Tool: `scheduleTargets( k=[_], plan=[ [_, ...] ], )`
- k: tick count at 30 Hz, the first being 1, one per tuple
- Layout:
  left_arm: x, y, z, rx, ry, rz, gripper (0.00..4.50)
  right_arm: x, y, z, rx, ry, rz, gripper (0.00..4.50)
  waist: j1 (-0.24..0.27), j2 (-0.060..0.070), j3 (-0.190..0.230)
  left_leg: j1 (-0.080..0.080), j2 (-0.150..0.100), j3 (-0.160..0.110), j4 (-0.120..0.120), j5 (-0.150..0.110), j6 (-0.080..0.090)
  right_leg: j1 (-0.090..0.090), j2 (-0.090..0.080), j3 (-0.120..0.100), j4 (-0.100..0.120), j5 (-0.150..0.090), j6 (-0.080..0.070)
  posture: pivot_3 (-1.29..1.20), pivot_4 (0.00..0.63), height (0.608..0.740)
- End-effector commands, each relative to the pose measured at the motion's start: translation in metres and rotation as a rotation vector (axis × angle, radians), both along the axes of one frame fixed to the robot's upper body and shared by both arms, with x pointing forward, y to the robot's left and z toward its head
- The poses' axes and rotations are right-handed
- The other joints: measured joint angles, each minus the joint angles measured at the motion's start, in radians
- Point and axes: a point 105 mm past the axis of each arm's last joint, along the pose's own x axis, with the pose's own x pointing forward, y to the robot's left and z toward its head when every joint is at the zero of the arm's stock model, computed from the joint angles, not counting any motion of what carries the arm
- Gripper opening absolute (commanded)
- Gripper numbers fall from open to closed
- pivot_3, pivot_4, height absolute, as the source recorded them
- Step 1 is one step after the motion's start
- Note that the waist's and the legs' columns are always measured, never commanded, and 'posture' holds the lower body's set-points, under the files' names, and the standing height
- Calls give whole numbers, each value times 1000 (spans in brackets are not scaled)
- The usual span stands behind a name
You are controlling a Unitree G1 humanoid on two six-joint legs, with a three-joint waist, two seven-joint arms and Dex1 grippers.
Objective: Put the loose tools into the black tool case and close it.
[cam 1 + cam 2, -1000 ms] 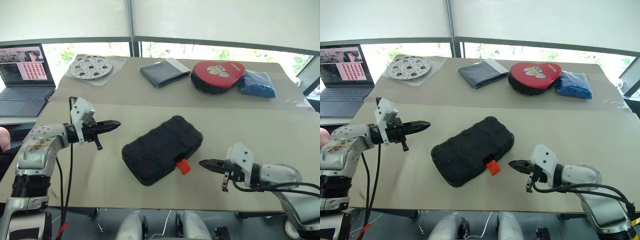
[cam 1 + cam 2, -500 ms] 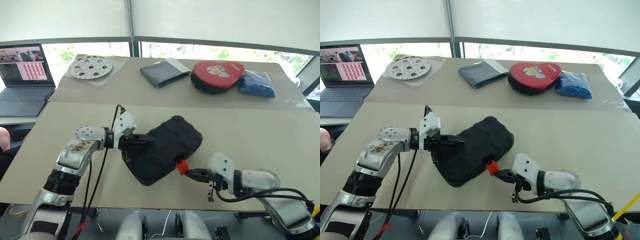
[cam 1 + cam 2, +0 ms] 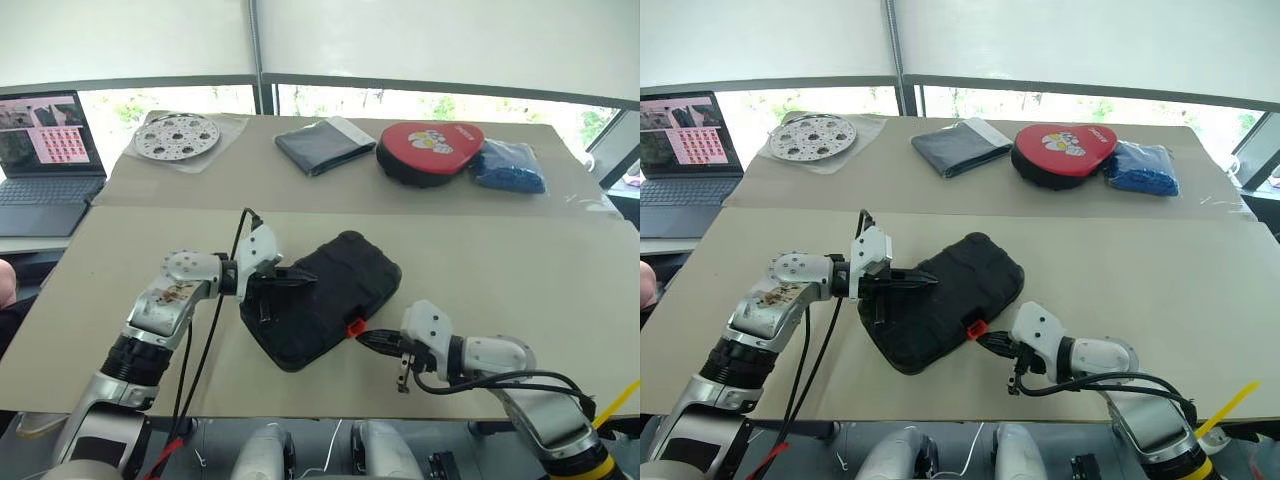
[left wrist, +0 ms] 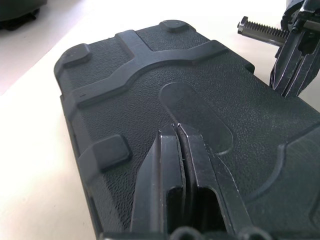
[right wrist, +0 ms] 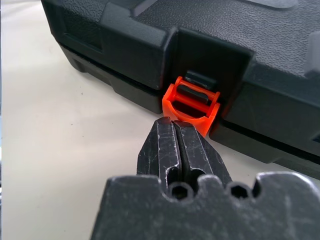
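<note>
The black tool case (image 3: pixel 330 290) lies closed and slantwise on the near table, its small orange latch (image 3: pixel 354 325) on the side facing me. My left gripper (image 3: pixel 306 278) is shut, and its tips (image 4: pixel 177 128) rest over the textured lid (image 4: pixel 150 75) near the case's middle. My right gripper (image 3: pixel 364 338) is shut too. Its tips (image 5: pixel 173 125) sit at the table surface right in front of the latch (image 5: pixel 192 102), almost touching it. The right gripper's fingers (image 4: pixel 295 65) also stand past the case's far edge in the left wrist view. The loose tools are out of view.
On the far table sit a perforated metal disc (image 3: pixel 177 132), a dark grey folded pouch (image 3: pixel 318 145), a red round pad (image 3: pixel 430 150) and a blue bag (image 3: pixel 512 165). A laptop (image 3: pixel 40 150) stands at the far left. The near table's front edge runs just behind my right gripper.
My left gripper has swung right from beside the case to over its lid. My right gripper has slid left up to the orange latch. Both stayed shut.
</note>
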Motion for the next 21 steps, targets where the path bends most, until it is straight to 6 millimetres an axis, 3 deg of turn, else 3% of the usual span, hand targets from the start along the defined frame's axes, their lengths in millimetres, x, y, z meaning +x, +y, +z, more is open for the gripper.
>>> scheduleTargets(
  k=[1,10,15,19,21],
  plan=[
    [-2,3,-18,57,46,7,118,3,3,23,71,-93,-1,0,0,0,0,0,0,0,0,0,0,0,0,0,0,0,0,0,150,740],
    [-6,1,-27,98,67,-2,118,5,1,27,92,-119,-14,0,-2,0,0,2,1,0,0,-1,1,0,1,1,2,1,-1,0,150,740],
    [-9,2,-28,105,76,-4,118,12,-21,20,93,-7,-163,0,-1,1,-1,2,1,0,0,-1,1,0,1,1,2,1,-1,0,150,740],
    [-9,2,-27,105,77,-5,0,0,-18,7,108,150,-194,1099,3,2,-2,2,2,0,0,0,1,0,1,1,2,0,-2,0,150,740],
    [-8,2,-27,106,78,-5,0,-4,-15,1,119,211,-218,1851,3,2,-3,2,2,0,0,-1,1,0,1,1,2,0,-2,0,150,740]
  ],
)
